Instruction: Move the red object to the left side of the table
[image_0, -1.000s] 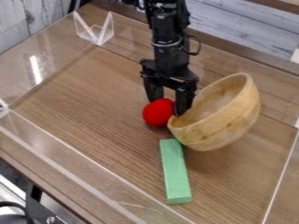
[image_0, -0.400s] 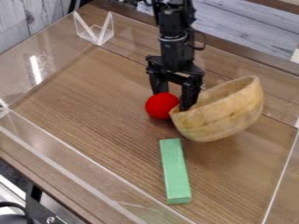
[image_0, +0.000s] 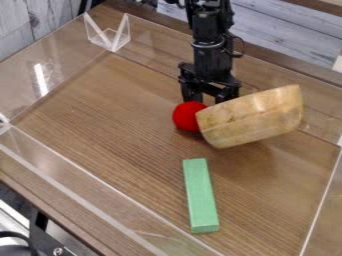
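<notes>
Writing: none legible.
Red object (image_0: 189, 116): round, axis unclear, just below jaws.
Gripper (image_0: 210, 97): spread wide, empty, pointing down.

wooden bowl (image_0: 250, 115) crowding red object (image_0: 190, 116), table (image_0: 107, 120) left open

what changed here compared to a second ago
The gripper shifted right and away from the camera, its fingers open, and now stands behind the red object. The red object rolled a little to the right. The wooden bowl tipped further onto its side. Nothing was grasped or released. The green block and the table stayed as they were.
</notes>
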